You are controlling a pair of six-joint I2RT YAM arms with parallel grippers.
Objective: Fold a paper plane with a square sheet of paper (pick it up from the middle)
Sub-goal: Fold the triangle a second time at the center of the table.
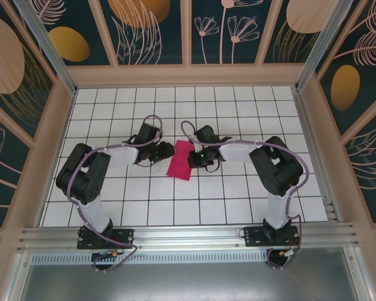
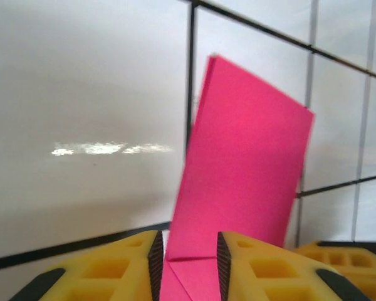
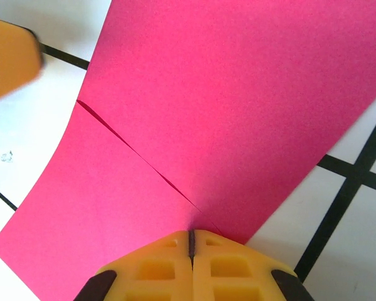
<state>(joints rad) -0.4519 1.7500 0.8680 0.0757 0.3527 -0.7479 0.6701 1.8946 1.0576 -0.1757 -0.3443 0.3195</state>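
A thin magenta-pink folded sheet of paper (image 1: 180, 160) (image 2: 244, 175) (image 3: 225, 106) lies mid-way on the white tiled desk (image 1: 238, 200), between both arms. Its long axis runs near to far, the far end leaning slightly right. The left claw (image 1: 168, 152) (image 2: 188, 263) stands slightly spread at its left side. The right claw (image 1: 193, 157) (image 3: 191, 241) is pressed together, pinching the opposite edge.

Paper (image 1: 180, 162) between left end effector (image 1: 167, 152) and right end effector (image 1: 193, 158)

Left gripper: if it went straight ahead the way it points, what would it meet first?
The folded pink paper. Its near edge lies between the left gripper's open fingers, and the sheet stretches on ahead over the tiled table. Whether they touch is unclear.
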